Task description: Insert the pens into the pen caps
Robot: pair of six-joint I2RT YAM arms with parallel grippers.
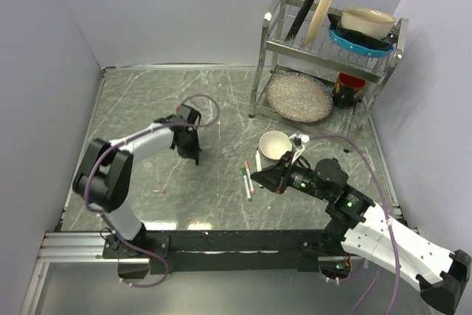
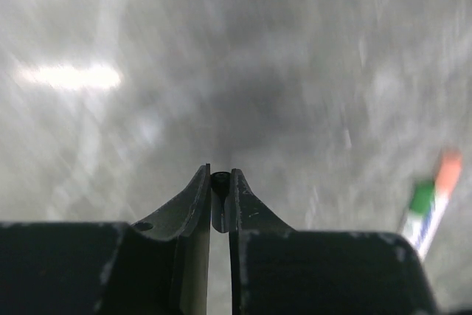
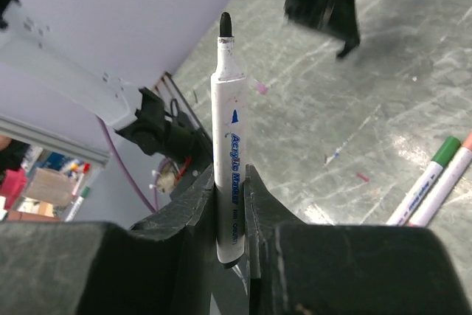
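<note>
My right gripper (image 3: 230, 182) is shut on a white pen (image 3: 228, 123), which stands upright in the jaws with its black tip bare. In the top view that gripper (image 1: 259, 177) hovers beside two pens (image 1: 247, 180) lying on the table; their green and orange ends (image 3: 435, 186) show at the right of the right wrist view. My left gripper (image 1: 193, 157) points down at the table's middle left. Its jaws (image 2: 220, 182) pinch a small black pen cap (image 2: 220, 180). A pinkish cap (image 1: 158, 191) lies to the left, also visible from the right wrist (image 3: 259, 88).
A cream bowl (image 1: 275, 145) stands just behind the right gripper. A metal dish rack (image 1: 273, 46) at the back right holds plates, a bowl (image 1: 367, 22), a round grey dish (image 1: 299, 96) and a red cup (image 1: 350, 82). Walls close in the table's left and right edges.
</note>
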